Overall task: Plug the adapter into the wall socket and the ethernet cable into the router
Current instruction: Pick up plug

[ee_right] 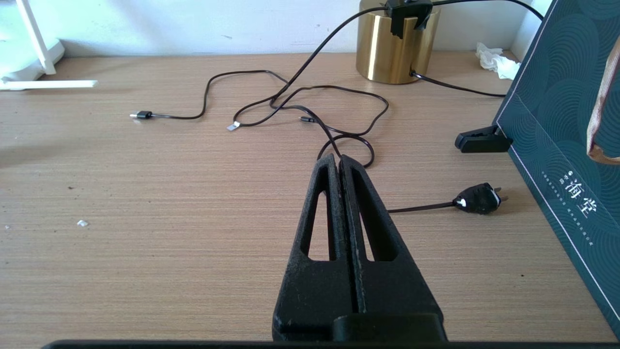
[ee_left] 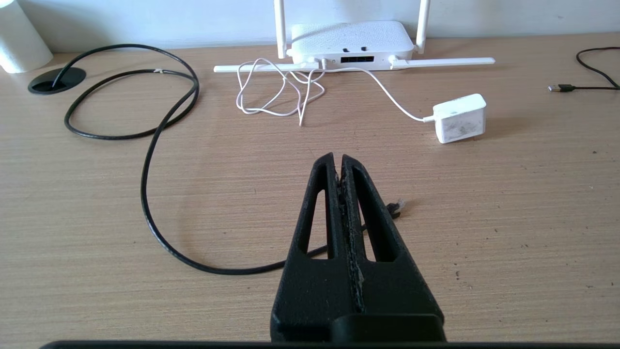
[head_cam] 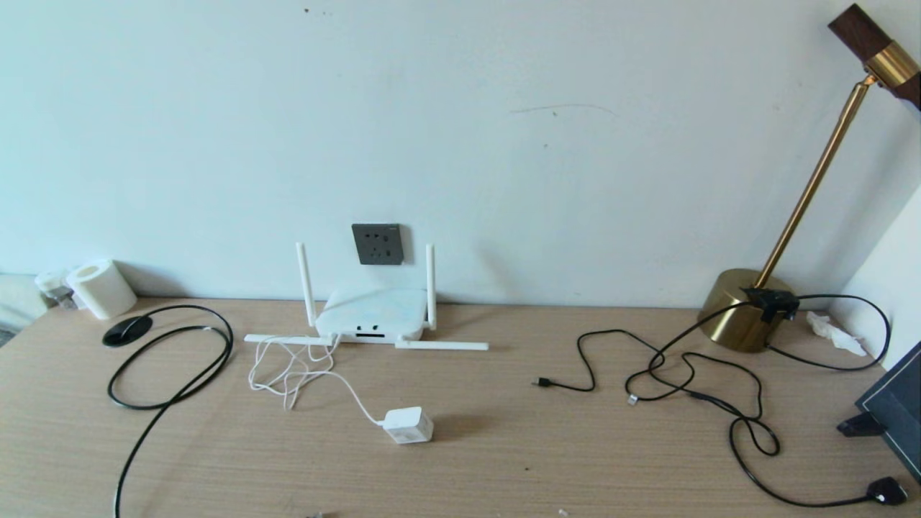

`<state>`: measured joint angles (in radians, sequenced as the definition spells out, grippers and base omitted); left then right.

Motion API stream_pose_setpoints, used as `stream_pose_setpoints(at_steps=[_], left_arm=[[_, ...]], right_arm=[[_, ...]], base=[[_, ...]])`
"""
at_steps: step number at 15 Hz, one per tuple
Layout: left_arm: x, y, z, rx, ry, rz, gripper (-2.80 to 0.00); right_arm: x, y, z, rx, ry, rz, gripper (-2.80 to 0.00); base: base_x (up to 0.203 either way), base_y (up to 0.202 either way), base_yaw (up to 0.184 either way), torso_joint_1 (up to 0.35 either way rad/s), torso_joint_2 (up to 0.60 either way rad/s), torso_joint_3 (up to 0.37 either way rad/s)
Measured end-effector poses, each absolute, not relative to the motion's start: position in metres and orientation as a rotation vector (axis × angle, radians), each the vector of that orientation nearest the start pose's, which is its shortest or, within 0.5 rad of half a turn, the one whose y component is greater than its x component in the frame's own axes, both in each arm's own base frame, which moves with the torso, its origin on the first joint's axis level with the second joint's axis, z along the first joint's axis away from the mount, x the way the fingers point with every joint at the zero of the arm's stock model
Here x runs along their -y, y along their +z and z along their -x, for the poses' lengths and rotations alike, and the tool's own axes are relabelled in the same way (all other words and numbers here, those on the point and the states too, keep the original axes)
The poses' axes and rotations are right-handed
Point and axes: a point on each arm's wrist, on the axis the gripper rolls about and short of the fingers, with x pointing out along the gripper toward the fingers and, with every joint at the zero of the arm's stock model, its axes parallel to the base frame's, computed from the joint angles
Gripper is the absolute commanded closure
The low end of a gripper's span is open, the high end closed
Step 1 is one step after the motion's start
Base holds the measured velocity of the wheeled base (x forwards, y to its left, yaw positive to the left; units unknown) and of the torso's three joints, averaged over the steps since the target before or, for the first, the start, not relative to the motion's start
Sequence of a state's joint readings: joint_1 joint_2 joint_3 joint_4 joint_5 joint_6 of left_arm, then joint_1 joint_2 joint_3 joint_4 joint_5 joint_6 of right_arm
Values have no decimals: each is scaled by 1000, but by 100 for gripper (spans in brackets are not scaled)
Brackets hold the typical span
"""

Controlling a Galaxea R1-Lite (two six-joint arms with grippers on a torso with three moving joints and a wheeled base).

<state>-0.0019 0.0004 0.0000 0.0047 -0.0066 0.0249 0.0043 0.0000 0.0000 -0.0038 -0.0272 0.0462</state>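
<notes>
The white router [head_cam: 370, 316] sits against the wall with two antennas upright and two lying flat, its port slots [ee_left: 357, 59] facing the table's front. Just above it on the wall is the dark grey wall socket [head_cam: 377, 244]. The white adapter [head_cam: 408, 424] lies on the table in front of the router, its thin cord [head_cam: 298, 367] tangled beside it. The thick black ethernet cable [head_cam: 230, 344] loops across the left side; its clear connector [ee_left: 398, 205] lies just beside my left gripper [ee_left: 338, 157], which is shut and empty. My right gripper [ee_right: 337, 159] is shut, empty, over thin black cables.
A brass lamp base [head_cam: 741, 309] stands at the right with thin black cables [head_cam: 691, 374] and a black plug [ee_right: 479, 198] spread before it. A dark bag [ee_right: 566, 145] and black clip [ee_right: 483, 141] stand at the far right. A paper roll [head_cam: 102, 288] and cable grommet [head_cam: 127, 331] are far left.
</notes>
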Motion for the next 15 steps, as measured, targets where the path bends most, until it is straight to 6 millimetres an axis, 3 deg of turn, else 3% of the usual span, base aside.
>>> stream_pose_setpoints(at_steps=[2, 9, 12, 15], left_arm=[[1, 79, 24, 0, -33, -53, 0], [3, 135, 27, 62, -165, -140, 0], [5, 173, -3, -50, -284, -201, 0], [15, 204, -67, -219, -446, -297, 0]], right_arm=[[1, 76, 23, 4, -23, -46, 0], [1, 76, 23, 4, -23, -47, 0], [1, 76, 23, 5, -23, -48, 0], [1, 76, 23, 4, -23, -48, 0]], base=[[0, 0, 0, 0, 0, 0], [0, 0, 0, 0, 0, 0], [0, 0, 0, 0, 0, 0], [0, 0, 0, 0, 0, 0]])
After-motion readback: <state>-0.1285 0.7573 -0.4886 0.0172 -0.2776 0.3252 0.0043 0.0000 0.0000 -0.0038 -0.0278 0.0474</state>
